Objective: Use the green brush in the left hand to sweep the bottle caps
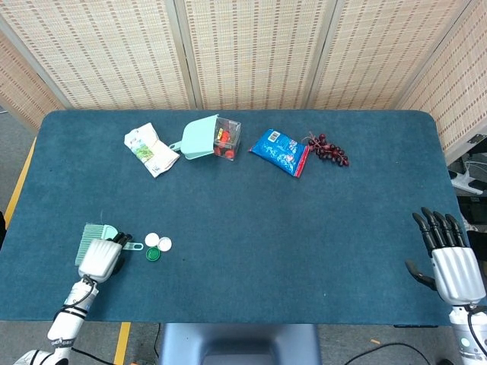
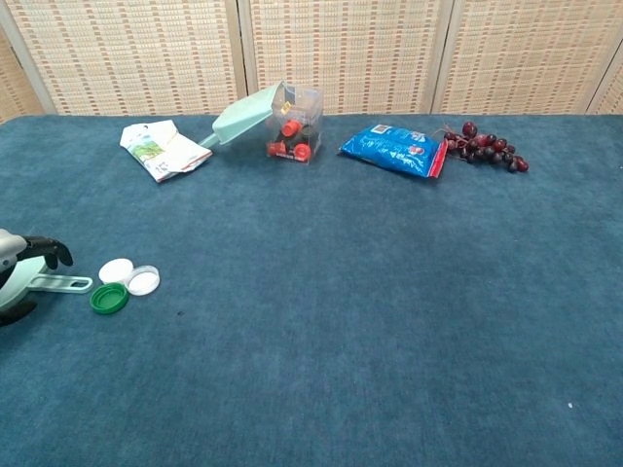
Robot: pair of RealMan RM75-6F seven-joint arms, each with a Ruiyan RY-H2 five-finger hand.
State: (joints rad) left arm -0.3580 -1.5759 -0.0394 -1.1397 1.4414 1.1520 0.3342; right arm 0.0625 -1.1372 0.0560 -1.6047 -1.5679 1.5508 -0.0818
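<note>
Green brush (image 1: 97,234): pale mint-green plastic, flat bristle block at the far end, short handle with a hanging loop pointing toward the caps. Lies at the table's (image 1: 243,266) near left edge, gripped by the left hand (image 1: 101,257), whose dark fingers (image 2: 51,249) curl over the handle.

Bottle caps (image 1: 158,246): three, clustered just beside the handle tip; two white, one dark green, the green nearest the front edge. The chest view shows them lying open side up.

Left hand: low over the table, silver back upward, forearm running off the near edge.

Right hand (image 1: 449,258): at the table's near right edge, back upward, fingers straight and slightly apart, holding nothing.

Far side: mint dustpan (image 1: 199,138) leaning on a clear box (image 1: 227,138) of red caps.
</note>
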